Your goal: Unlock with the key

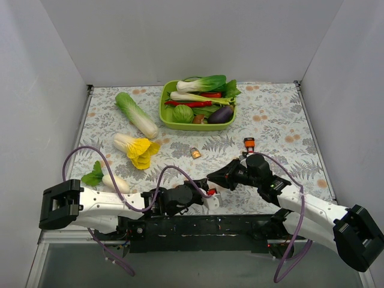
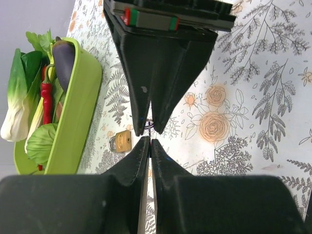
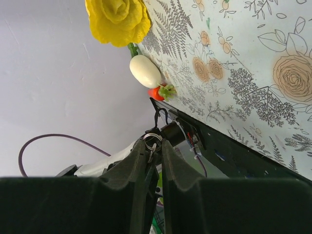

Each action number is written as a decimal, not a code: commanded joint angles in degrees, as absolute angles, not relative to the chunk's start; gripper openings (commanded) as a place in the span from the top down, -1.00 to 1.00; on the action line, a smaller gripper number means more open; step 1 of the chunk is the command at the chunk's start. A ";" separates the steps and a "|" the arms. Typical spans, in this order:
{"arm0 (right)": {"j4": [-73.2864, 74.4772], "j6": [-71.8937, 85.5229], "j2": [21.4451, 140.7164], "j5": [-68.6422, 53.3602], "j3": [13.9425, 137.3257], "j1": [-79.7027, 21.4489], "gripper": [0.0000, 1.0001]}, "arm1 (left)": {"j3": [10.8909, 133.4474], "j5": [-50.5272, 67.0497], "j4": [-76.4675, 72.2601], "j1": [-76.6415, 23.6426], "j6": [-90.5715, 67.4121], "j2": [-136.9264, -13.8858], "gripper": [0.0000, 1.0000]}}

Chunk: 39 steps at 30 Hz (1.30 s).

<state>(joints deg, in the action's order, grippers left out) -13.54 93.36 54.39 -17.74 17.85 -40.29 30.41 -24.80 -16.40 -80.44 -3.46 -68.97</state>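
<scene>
My two grippers meet tip to tip low over the near middle of the table. My right gripper (image 1: 211, 178) (image 3: 155, 146) is shut on the key (image 3: 153, 141). The key's silver ring sticks out at the tips and its thin blade runs back between the fingers. My left gripper (image 1: 203, 187) (image 2: 149, 142) faces it with only a thin slit between its jaws, and its tips pinch a small dark part of the key. The key is hidden in the top view. The brass padlock (image 1: 195, 153) (image 2: 121, 142) and the orange-and-black padlock (image 1: 249, 143) lie apart on the mat.
A green tray (image 1: 165, 123) (image 2: 83, 107) of toy vegetables stands at the back. A napa cabbage (image 1: 137, 114), a yellow-leaved cabbage (image 1: 138, 150) (image 3: 117, 19) and a white radish (image 1: 114, 182) (image 3: 145, 70) lie on the left. A small red toy (image 1: 211, 192) lies by the radish.
</scene>
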 commanded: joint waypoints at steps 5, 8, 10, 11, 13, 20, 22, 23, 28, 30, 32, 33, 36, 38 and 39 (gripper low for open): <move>-16.70 95.19 53.44 -15.12 17.49 -39.90 0.97 | 28.56 -27.86 -18.19 -83.41 -0.18 -70.57 0.94; -16.96 95.19 53.35 -15.47 17.23 -39.90 0.97 | 28.74 -28.91 -18.37 -83.76 1.40 -71.89 0.90; -17.14 95.19 53.17 -15.47 16.96 -39.90 0.97 | 28.83 -29.18 -18.46 -83.93 1.58 -72.68 0.90; -17.14 95.19 53.00 -15.47 16.88 -39.99 0.97 | 28.74 -29.44 -18.54 -83.85 1.58 -73.03 0.89; -18.10 94.92 52.74 -15.47 16.53 -39.90 0.97 | 28.91 -29.62 -18.63 -83.85 1.58 -73.82 0.88; -17.76 95.10 52.65 -16.79 15.91 -39.90 0.67 | 30.84 -32.25 -17.67 -83.94 0.44 -77.16 0.95; -17.32 95.01 52.73 -17.14 16.08 -39.99 0.53 | 31.37 -32.43 -17.14 -83.94 -1.21 -77.52 0.96; -16.97 95.01 52.73 -17.14 16.08 -39.90 0.49 | 31.46 -32.43 -16.96 -83.94 -1.40 -77.52 0.96; -14.60 94.31 51.86 -16.79 17.05 -39.90 0.22 | 31.64 -33.13 -17.14 -83.94 -1.76 -77.61 0.96; -13.54 94.13 51.33 -16.61 17.23 -39.90 0.17 | 31.81 -33.22 -16.96 -83.85 -2.11 -77.61 0.96; -13.19 94.13 50.89 -16.44 17.23 -39.90 0.09 | 32.08 -32.87 -16.53 -83.76 -2.55 -77.43 0.96; -12.84 94.13 50.54 -16.26 17.23 -39.90 0.08 | 32.08 -32.78 -16.70 -83.50 -2.64 -77.17 0.97; -11.34 94.39 49.92 -15.82 17.31 -39.99 0.07 | 32.08 -31.47 -16.70 -83.06 -4.21 -75.94 1.00; -10.64 94.66 49.75 -15.64 17.23 -39.99 0.09 | 31.99 -29.54 -16.79 -82.36 -5.97 -74.10 1.00; -10.63 94.83 49.83 -15.64 17.23 -39.99 0.11 | 31.91 -29.18 -16.96 -82.09 -6.32 -73.48 1.00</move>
